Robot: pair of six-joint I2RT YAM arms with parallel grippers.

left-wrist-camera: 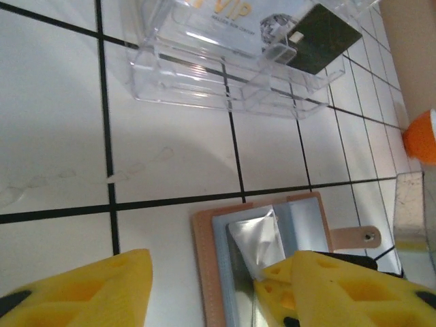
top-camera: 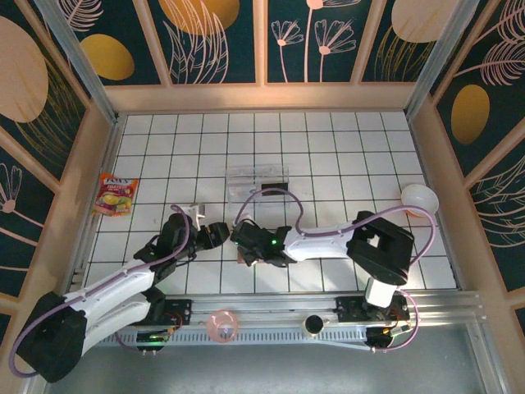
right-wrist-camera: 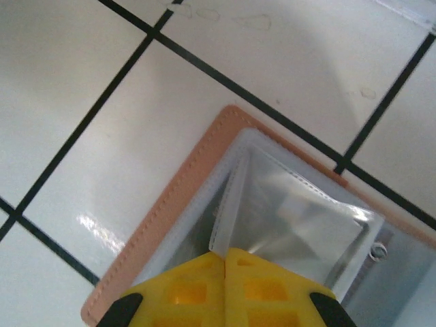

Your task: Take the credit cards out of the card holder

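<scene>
Top external view. Shows the left claw [top-camera: 216, 234] and the right claw [top-camera: 243, 240] tip to tip just left of frame centre on the white tiled surface [top-camera: 344, 148]. Places the card holder [top-camera: 239, 257] beneath them, mostly hidden. Shows a clear tray [top-camera: 246, 177] above the claws, with the black card [top-camera: 276, 188] inside at its right end.

Left wrist view. Shows the left claw's yellow fingers [left-wrist-camera: 88, 289] well apart at the bottom edge, gripping nothing. Places the open card holder low and right of centre. Shows the clear plastic sleeve raised off the grey-blue panel, its lower end at the right claw's fingertips.

Right wrist view. Shows the right claw's fingers pressed together without gap at bottom centre, tips at the lower corner of the clear plastic sleeve. Cannot tell whether the corner is pinched. Places the sleeve tilted up from the open card holder, centre right.
</scene>
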